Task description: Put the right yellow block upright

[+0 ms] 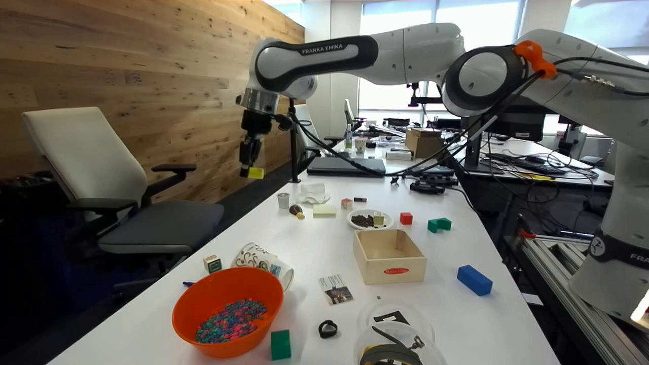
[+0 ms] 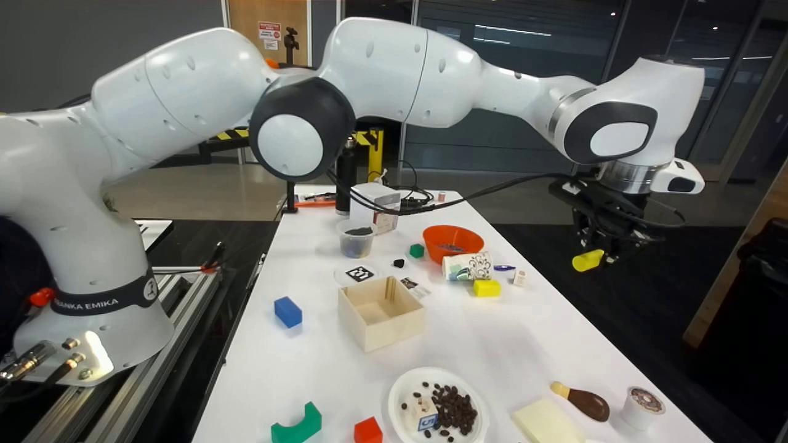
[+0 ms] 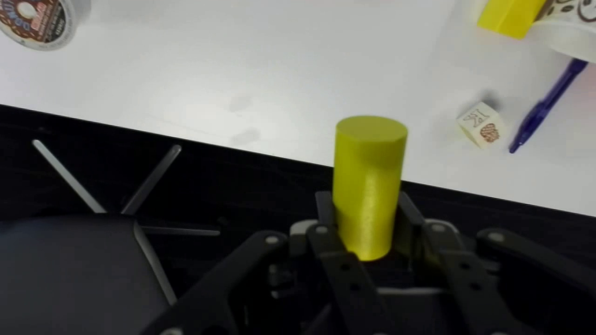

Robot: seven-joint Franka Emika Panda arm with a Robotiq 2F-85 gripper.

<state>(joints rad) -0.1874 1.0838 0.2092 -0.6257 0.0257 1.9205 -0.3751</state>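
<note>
Wrist view: there's the yellow block (image 3: pixel 370 195), up in the air, clamped in the jaws.
Orange bowl (image 1: pixel 218 291): loose pink, blue and green bits (image 1: pixel 230 324) inside.
White plate (image 2: pixel 431 375): coffee beans (image 2: pixel 454 410), a letter cube (image 2: pixel 423 413).
Paper cup (image 2: pixel 466 267): on its side beside the bowl.
Counter edge (image 3: pixel 233 145): crosses behind the block in the wrist view, dark floor (image 3: pixel 260 186) beyond.
Elbow room: white counter (image 3: pixel 298 88) between coffee pod (image 3: pixel 37 21) and another cube (image 3: pixel 482 124).

Counter (image 1: pixel 319 248), long edge nearest office chair (image 1: pixel 116 175): orange bowl (image 1: pixel 213 294), blue-purple pen (image 3: pixel 548 106), lettered cube (image 1: pixel 212 264) and coffee pod (image 2: pixel 642 407) are resting close by; blue block (image 1: pixel 474 280) is lying near opposite long edge, open wooden box (image 1: pixel 389 262) is sitting between the two edges.
</note>
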